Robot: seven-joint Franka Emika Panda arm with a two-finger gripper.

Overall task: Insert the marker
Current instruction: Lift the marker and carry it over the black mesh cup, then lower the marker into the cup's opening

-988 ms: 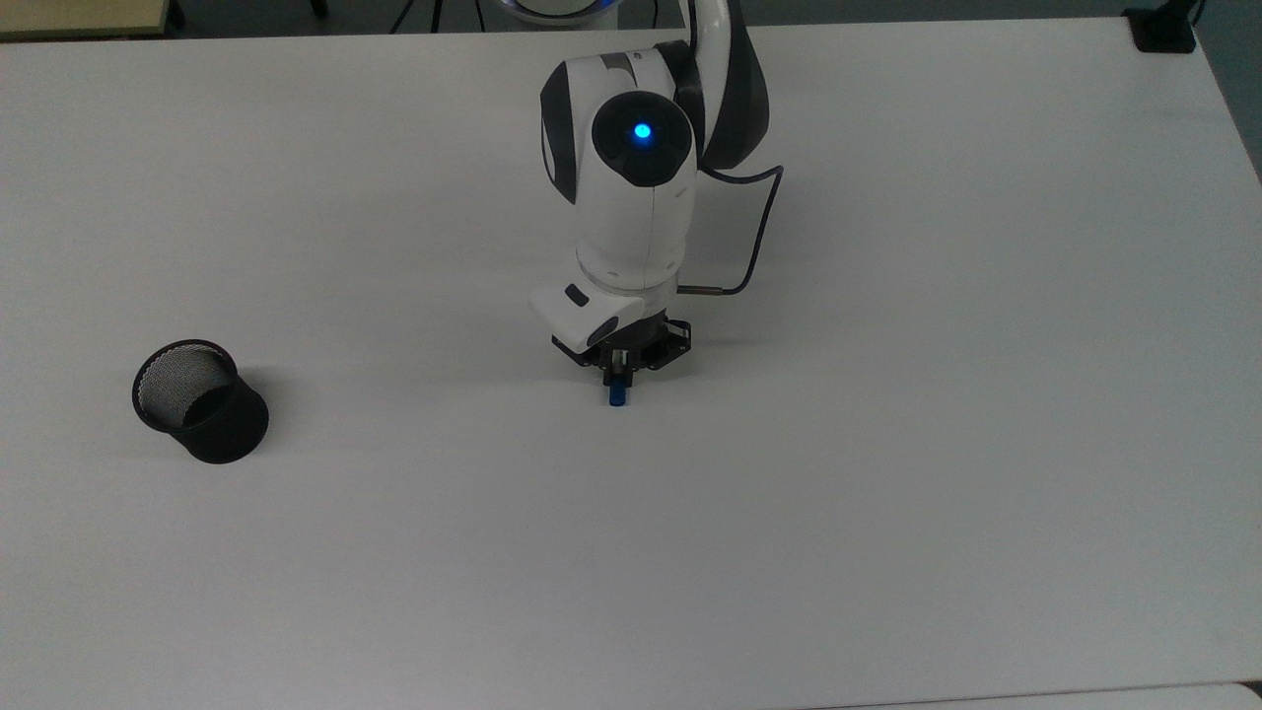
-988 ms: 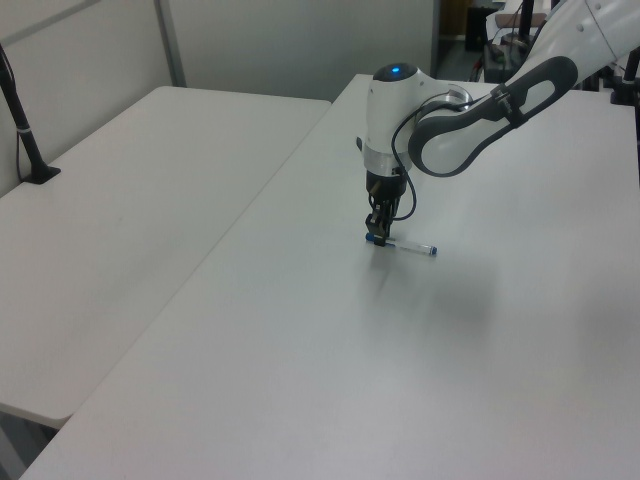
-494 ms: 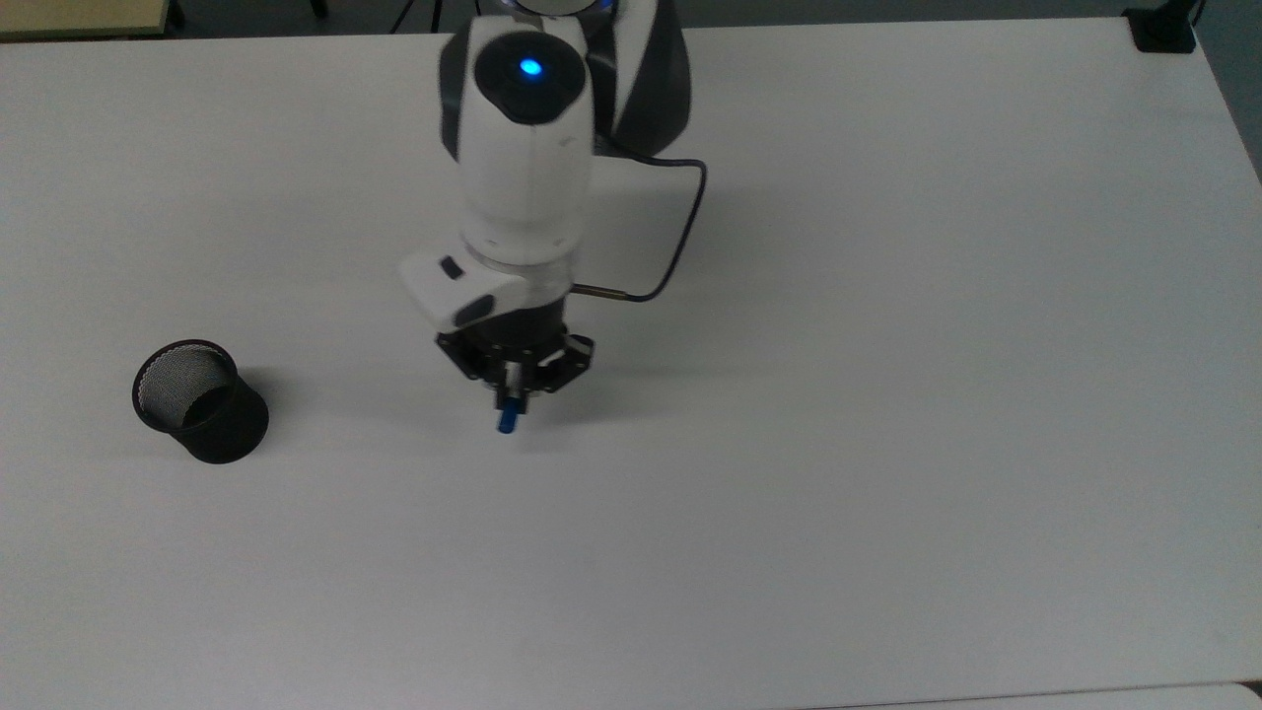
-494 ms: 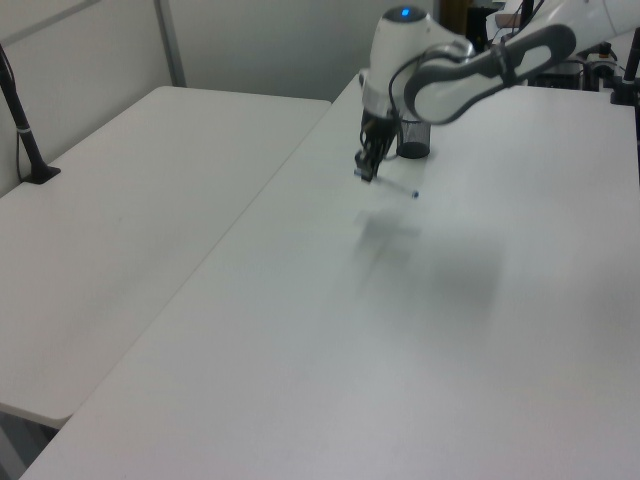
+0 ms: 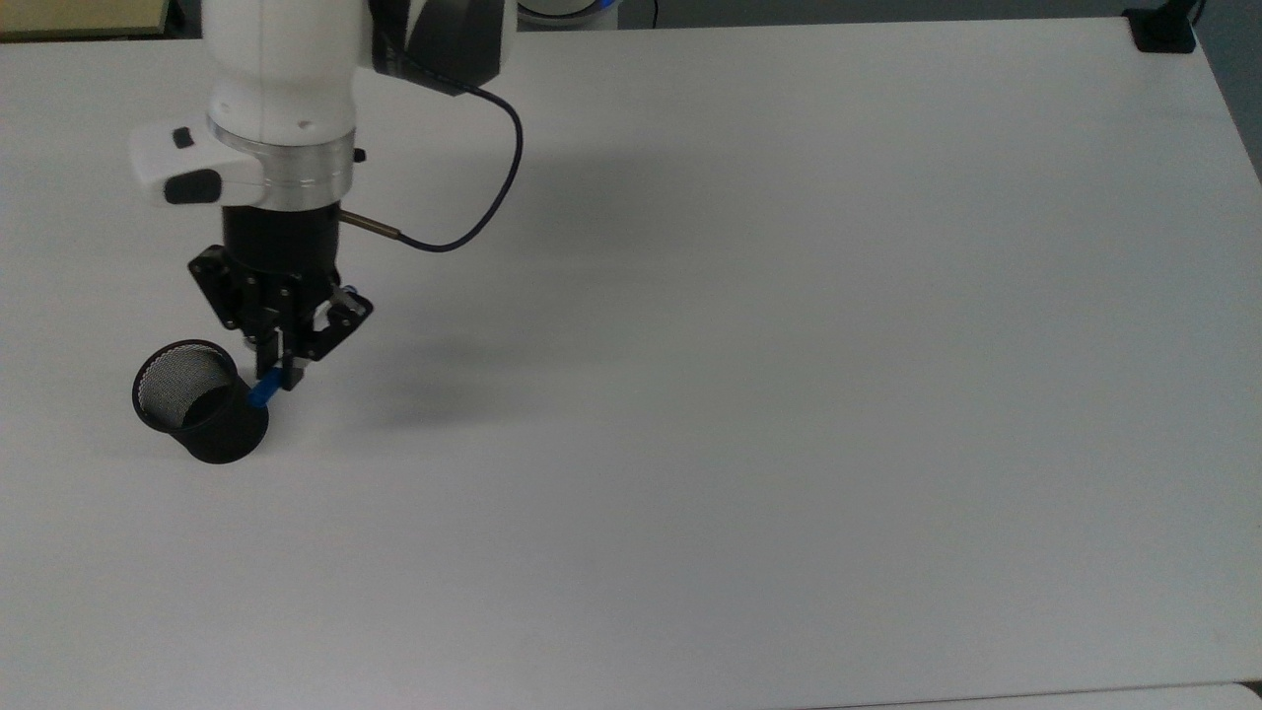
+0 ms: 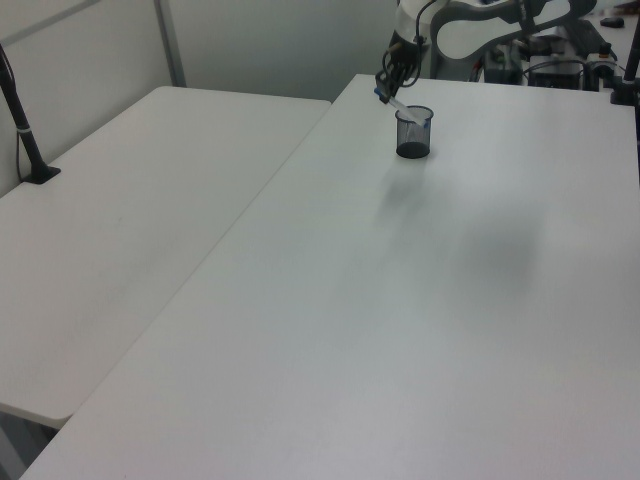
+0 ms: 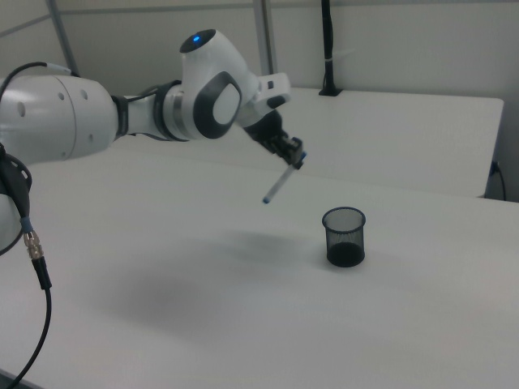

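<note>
My gripper (image 5: 276,367) is shut on the marker (image 5: 261,393), whose blue end pokes out just beside the right rim of the black mesh cup (image 5: 200,400) in the top view. The right view has the gripper (image 7: 295,159) up in the air with the white marker (image 7: 279,183) hanging tilted down and to the right view's left, above and left of the upright cup (image 7: 345,237). In the left view the gripper (image 6: 388,88) holds the marker (image 6: 399,104) slanting toward the cup (image 6: 414,131) from above its rim.
The cup stands on a wide white table (image 5: 789,394). A second white table (image 6: 130,230) adjoins it. A black clamp (image 5: 1163,30) sits at one far corner, and a black post (image 7: 327,49) rises from the other table. My arm's dark cable (image 5: 493,197) loops beside the wrist.
The arm has swung far to the top view's left, carrying the marker up off the table from the middle to a spot beside the cup.
</note>
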